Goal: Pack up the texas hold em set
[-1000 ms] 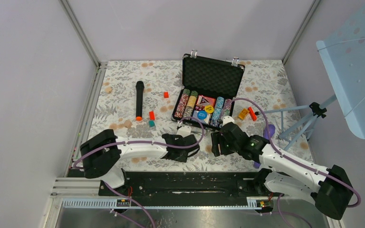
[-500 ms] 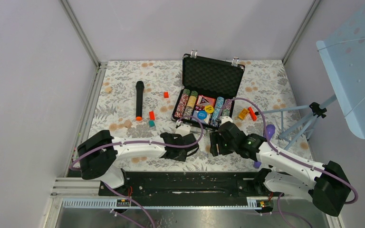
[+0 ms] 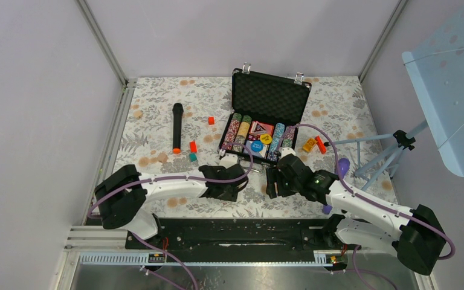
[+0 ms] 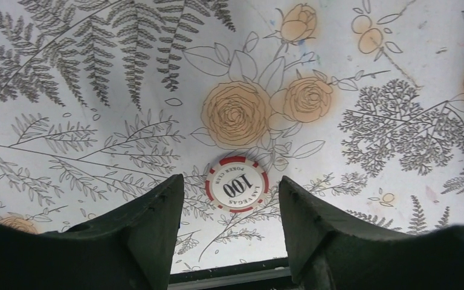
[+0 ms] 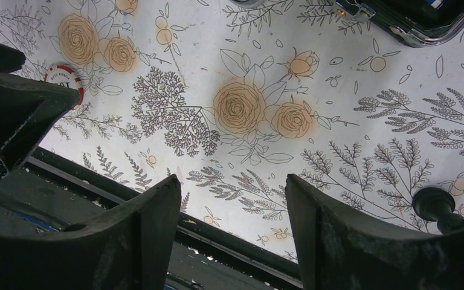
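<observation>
Bright, even, diffuse light from above in all views. Overhead view sharp edge to edge; table point(image 3: 157, 103) well lit, only soft faint shadow under left arm point(image 3: 175, 186). Far wall point(image 3: 248, 36) pale grey, evenly lit. Open case point(image 3: 270, 96) lining reads near black, little detail. Left wrist view: chip point(image 4: 237, 189) crisp, lettering readable; left fingers point(image 4: 151, 235) dark, slightly soft. Right wrist view: right fingers point(image 5: 332, 229) underexposed, flower print sharp. Both wrist views bend print toward edges.

Chip point(image 5: 60, 75), left of the right gripper point(image 5: 229, 181), half tucked behind the left arm point(image 5: 12, 109); case point(image 5: 426, 30) ahead runs off the top edge.
</observation>
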Action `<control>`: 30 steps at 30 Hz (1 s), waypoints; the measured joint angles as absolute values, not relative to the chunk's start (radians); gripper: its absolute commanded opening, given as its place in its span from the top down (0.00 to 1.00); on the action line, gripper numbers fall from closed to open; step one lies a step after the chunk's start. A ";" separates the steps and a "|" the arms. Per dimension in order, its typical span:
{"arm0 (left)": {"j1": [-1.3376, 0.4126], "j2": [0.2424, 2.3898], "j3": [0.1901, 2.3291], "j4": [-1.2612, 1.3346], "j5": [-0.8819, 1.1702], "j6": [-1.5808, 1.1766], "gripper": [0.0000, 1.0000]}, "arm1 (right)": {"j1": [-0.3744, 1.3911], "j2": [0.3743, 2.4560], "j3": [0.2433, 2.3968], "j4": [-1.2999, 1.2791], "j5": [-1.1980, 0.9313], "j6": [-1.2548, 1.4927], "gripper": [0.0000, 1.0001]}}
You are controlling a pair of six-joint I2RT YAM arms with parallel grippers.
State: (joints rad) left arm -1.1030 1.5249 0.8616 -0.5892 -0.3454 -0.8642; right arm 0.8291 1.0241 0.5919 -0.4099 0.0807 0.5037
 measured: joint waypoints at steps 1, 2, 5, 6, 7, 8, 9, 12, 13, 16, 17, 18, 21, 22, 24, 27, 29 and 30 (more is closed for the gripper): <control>-1.103 1.525 0.862 -0.585 -0.342 -0.863 0.41 | 0.829 1.024 0.592 -0.410 0.078 0.504 0.30; -1.103 1.526 0.862 -0.578 -0.336 -0.861 0.41 | 0.829 1.024 0.592 -0.410 0.076 0.504 0.30; -1.103 1.532 0.856 -0.553 -0.318 -0.861 0.41 | 0.812 1.025 0.592 -0.407 0.061 0.504 0.30; -1.103 1.537 0.851 -0.545 -0.310 -0.861 0.41 | 0.807 1.025 0.592 -0.406 0.065 0.506 0.30; -1.103 1.541 0.847 -0.538 -0.305 -0.862 0.41 | 0.806 1.027 0.592 -0.407 0.064 0.506 0.30; -1.103 1.547 0.839 -0.531 -0.299 -0.862 0.41 | 0.812 1.027 0.592 -0.407 0.062 0.506 0.30; -1.103 1.551 0.835 -0.529 -0.298 -0.863 0.41 | 0.815 1.028 0.592 -0.406 0.060 0.506 0.30; -1.103 1.551 0.833 -0.525 -0.298 -0.862 0.42 | 0.816 1.028 0.592 -0.406 0.060 0.506 0.30; -1.103 1.551 0.833 -0.524 -0.298 -0.862 0.43 | 0.816 1.028 0.592 -0.406 0.060 0.506 0.30; -1.103 1.551 0.830 -0.522 -0.300 -0.861 0.49 | 0.816 1.028 0.592 -0.406 0.059 0.506 0.30; -1.103 1.551 0.829 -0.522 -0.302 -0.860 0.52 | 0.816 1.028 0.592 -0.407 0.059 0.506 0.30; -1.103 1.551 0.828 -0.524 -0.304 -0.860 0.54 | 0.816 1.028 0.592 -0.406 0.060 0.506 0.30; -1.103 1.546 0.822 -0.522 -0.308 -0.861 0.58 | 0.816 1.028 0.592 -0.406 0.059 0.506 0.30; -1.103 1.545 0.820 -0.520 -0.310 -0.860 0.59 | 0.816 1.028 0.592 -0.407 0.059 0.506 0.30; -1.103 1.541 0.815 -0.515 -0.311 -0.861 0.61 | 0.816 1.028 0.592 -0.406 0.060 0.506 0.30; -1.104 1.538 0.811 -0.503 -0.311 -0.861 0.62 | 0.816 1.028 0.592 -0.406 0.060 0.506 0.30; -1.104 1.538 0.811 -0.498 -0.311 -0.861 0.62 | 0.816 1.028 0.592 -0.406 0.059 0.506 0.30; -1.105 1.538 0.811 -0.497 -0.310 -0.861 0.62 | 0.816 1.028 0.592 -0.406 0.060 0.506 0.30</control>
